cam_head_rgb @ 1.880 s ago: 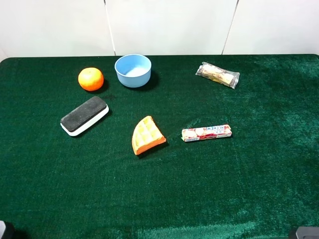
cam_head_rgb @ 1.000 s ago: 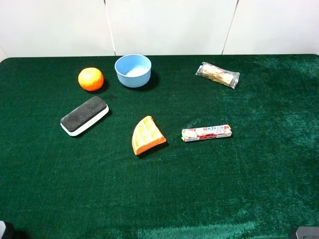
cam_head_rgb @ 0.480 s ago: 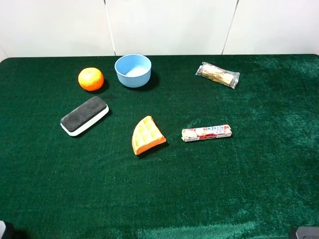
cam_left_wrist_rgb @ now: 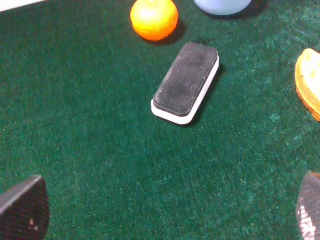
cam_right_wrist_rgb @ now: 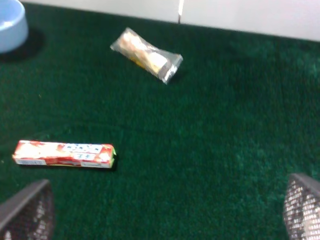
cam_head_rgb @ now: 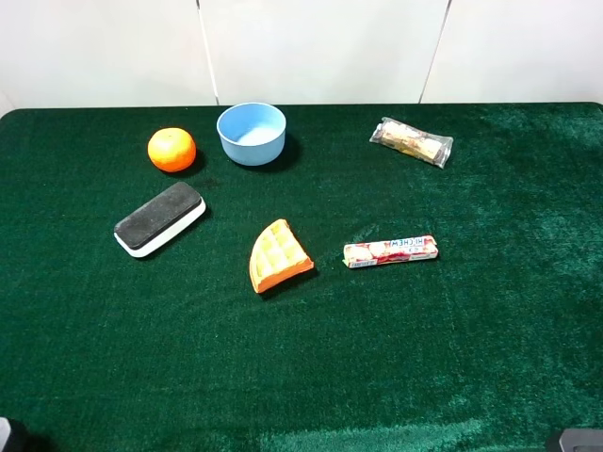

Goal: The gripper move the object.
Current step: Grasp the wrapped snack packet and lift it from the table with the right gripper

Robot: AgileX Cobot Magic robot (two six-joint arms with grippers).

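Note:
The snack bar in clear crinkly wrapper (cam_head_rgb: 412, 141) lies at the back right of the green table; it also shows in the right wrist view (cam_right_wrist_rgb: 146, 55). My right gripper (cam_right_wrist_rgb: 165, 210) is open and empty, its fingertips (cam_right_wrist_rgb: 27, 210) wide apart, well short of the bar. In the high view only a corner of it (cam_head_rgb: 577, 440) shows at the front right edge. My left gripper (cam_left_wrist_rgb: 165, 210) is open and empty over the front left, with a sliver (cam_head_rgb: 8, 435) showing in the high view.
A pink-white candy stick (cam_head_rgb: 390, 250) and an orange waffle wedge (cam_head_rgb: 277, 255) lie mid-table. A black-and-white eraser (cam_head_rgb: 159, 218), an orange (cam_head_rgb: 171, 149) and a blue bowl (cam_head_rgb: 252, 133) are at the left and back. A white wall runs behind the table.

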